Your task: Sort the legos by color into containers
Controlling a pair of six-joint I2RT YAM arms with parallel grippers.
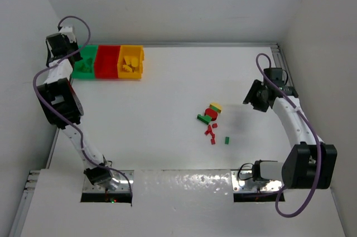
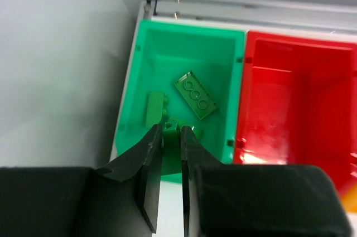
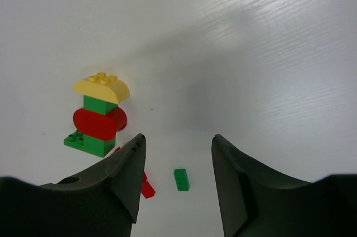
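White tabletop (image 1: 167,97), seen from above. A metal rail (image 1: 212,44) runs along the far edge and turns down the right edge at the far-right corner; the left wrist view shows two screw heads (image 2: 178,0) on it near the far-left corner. White walls (image 1: 178,3) enclose the far, left and right sides. A white panel (image 1: 184,209) covers the near edge.

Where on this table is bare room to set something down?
Free: the wide bare table between the bins and the loose legos, also the far right corner. Crowded: around the legos, beside the right end effector.
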